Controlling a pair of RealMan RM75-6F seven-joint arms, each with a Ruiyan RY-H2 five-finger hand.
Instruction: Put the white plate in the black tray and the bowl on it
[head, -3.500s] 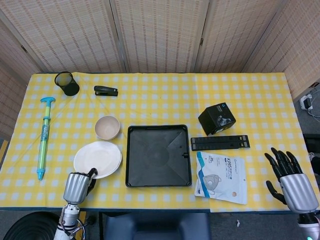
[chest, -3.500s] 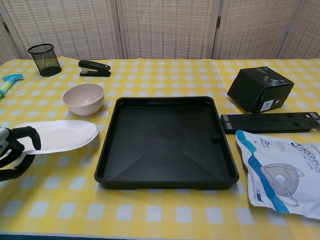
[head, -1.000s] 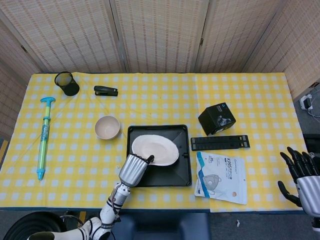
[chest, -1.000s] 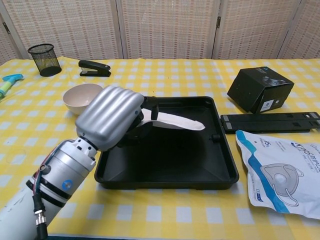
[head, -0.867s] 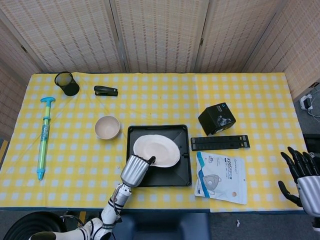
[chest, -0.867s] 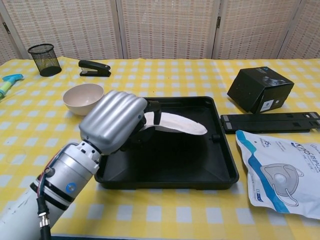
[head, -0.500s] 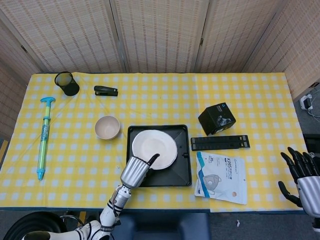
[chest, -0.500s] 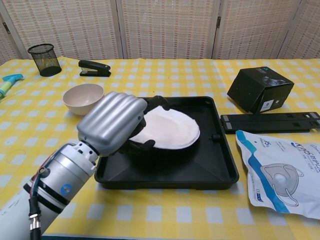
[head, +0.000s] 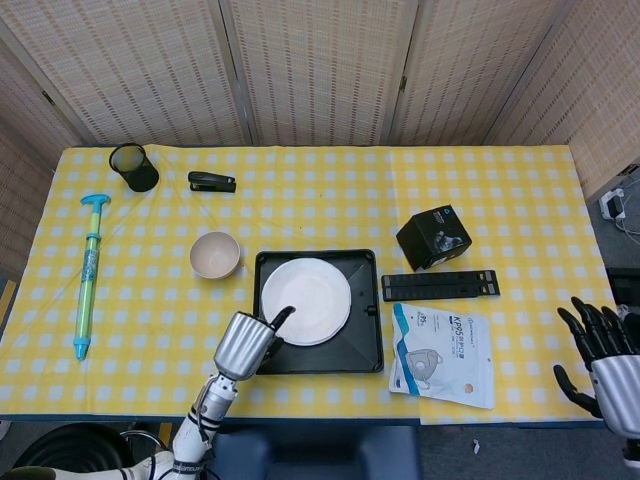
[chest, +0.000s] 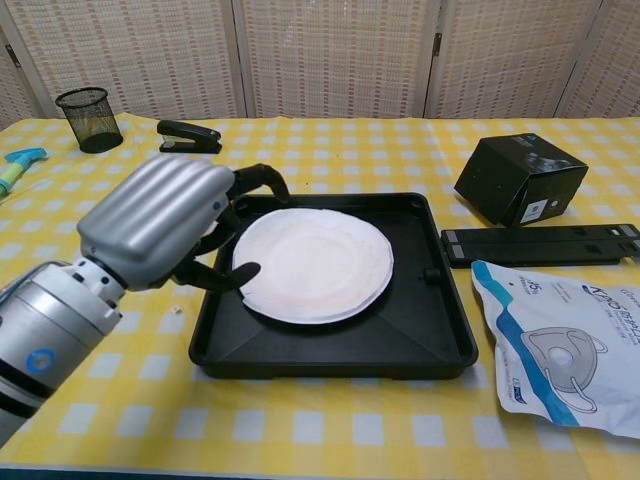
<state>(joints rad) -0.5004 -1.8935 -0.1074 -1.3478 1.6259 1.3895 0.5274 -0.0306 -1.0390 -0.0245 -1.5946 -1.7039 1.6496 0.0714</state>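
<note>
The white plate (head: 305, 288) lies flat inside the black tray (head: 367, 345), toward its back left; the chest view shows the plate (chest: 315, 262) resting in the tray (chest: 440, 345). My left hand (head: 245, 343) hovers at the tray's front left corner, fingers apart around nothing. In the chest view the left hand (chest: 160, 225) has its fingertips (chest: 246, 268) by the plate's left rim. The beige bowl (head: 215, 255) stands on the table left of the tray; the chest view hides it behind the hand. My right hand (head: 600, 358) is at the table's front right, fingers spread, empty.
A mesh pen cup (head: 133, 166), a black stapler (head: 212, 181) and a blue-green pump (head: 88, 270) lie on the left. Right of the tray are a black box (head: 433, 236), a flat black stand (head: 440, 285) and a mask packet (head: 445, 352).
The left hand carried the plate from the table into the tray, laid it flat, let go and drew back to the left. The right hand moved slightly to the right.
</note>
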